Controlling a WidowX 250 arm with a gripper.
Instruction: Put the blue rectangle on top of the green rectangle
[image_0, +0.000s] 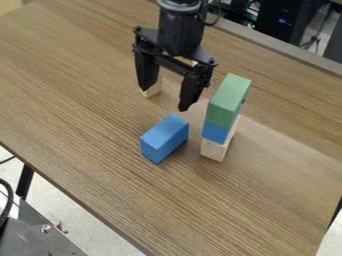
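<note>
On my camera view, nearest me, the loose blue rectangle (163, 138) lies flat on the wood-grain table (87, 90), smooth and crisp-edged, its top paler than its near end, its long axis angled toward 1 or 2 o'clock. Around 3 o'clock from it, I see the green rectangle (228, 100) atop a blue piece (215, 132) and a bare-wood block (214, 150). My gripper (164, 99) hangs at 12 o'clock from the loose block, fingers spread, holding nothing. Past a finger sits another pale block (154, 89).
</note>
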